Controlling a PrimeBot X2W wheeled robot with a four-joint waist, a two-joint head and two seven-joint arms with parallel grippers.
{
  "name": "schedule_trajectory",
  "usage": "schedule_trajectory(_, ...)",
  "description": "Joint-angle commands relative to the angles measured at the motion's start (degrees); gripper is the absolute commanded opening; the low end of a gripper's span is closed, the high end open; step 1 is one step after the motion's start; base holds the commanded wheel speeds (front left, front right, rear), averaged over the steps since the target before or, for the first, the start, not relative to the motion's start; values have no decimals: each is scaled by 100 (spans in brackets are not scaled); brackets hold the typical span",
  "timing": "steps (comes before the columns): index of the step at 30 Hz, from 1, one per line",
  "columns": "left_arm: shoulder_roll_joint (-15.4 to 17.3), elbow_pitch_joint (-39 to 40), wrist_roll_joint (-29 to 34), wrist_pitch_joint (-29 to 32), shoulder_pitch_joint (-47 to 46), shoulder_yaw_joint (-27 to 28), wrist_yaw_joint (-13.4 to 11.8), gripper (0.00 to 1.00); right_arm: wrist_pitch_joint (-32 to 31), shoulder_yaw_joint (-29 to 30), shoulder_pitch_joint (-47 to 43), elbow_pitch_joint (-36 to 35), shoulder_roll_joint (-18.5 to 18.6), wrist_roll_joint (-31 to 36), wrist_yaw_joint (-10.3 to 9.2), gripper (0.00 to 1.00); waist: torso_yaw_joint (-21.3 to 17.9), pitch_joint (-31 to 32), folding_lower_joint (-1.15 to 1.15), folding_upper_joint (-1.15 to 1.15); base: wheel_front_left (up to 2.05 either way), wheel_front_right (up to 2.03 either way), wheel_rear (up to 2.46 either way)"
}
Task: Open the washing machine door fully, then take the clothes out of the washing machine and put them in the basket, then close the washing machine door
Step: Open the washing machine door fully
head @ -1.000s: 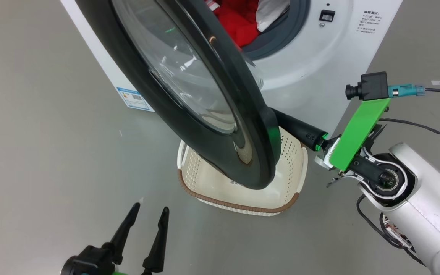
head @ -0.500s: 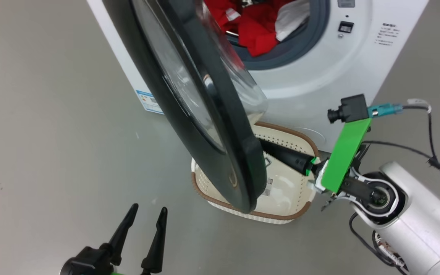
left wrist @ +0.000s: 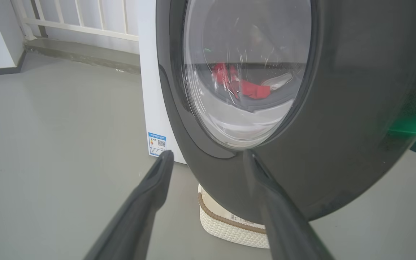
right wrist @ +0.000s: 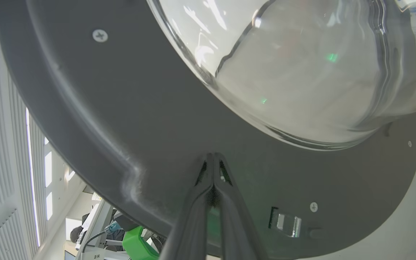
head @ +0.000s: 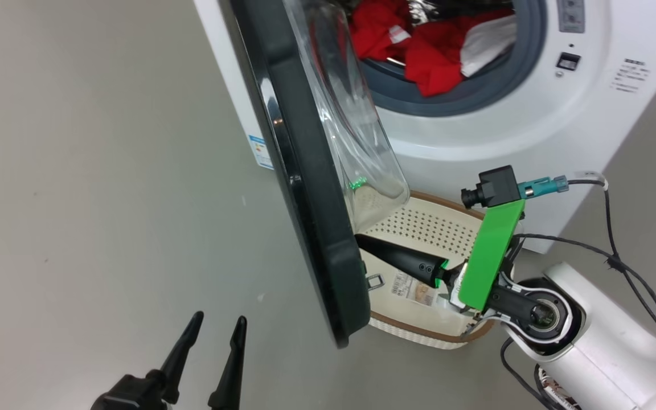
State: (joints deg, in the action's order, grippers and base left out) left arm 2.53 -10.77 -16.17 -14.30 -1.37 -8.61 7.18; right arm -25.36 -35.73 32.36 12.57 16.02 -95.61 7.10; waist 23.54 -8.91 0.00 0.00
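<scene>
The left gripper (head: 220,316) hangs released. The washing machine door (head: 305,188) stands between it and the right gripper (head: 362,242), which is clenched with its tips against the door's inner face. Below that gripper sits the basket (head: 419,228); beyond it, the clothes (head: 436,62) lie in the washing machine (head: 476,142).

**Grey floor carried machine and basket**

A smooth grey floor (head: 106,171) filled the head view from 7 to 11 o'clock, bare but for a few small specks (head: 243,200). The white washing machine (head: 476,142) stood on it at 1 o'clock. The cream basket (head: 413,336) sat on it at 4 o'clock, just beside the machine's front. In the left wrist view a low ledge (left wrist: 78,54) with a white railing (left wrist: 85,21) bordered the floor at 11 o'clock.
</scene>
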Motion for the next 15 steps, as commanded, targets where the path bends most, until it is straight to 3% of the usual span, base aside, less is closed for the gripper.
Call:
schedule_trajectory(1,35,110,-42,-70,3,207,31,100,-38,-3,-96,-200,-144,70,39,0,137,56,0,0,0,0,0)
schedule_trajectory(15,35,83,-46,-70,124,319,25,100,-191,34,-268,-102,-552,249,39,0,625,214,0,0,0,0,0)
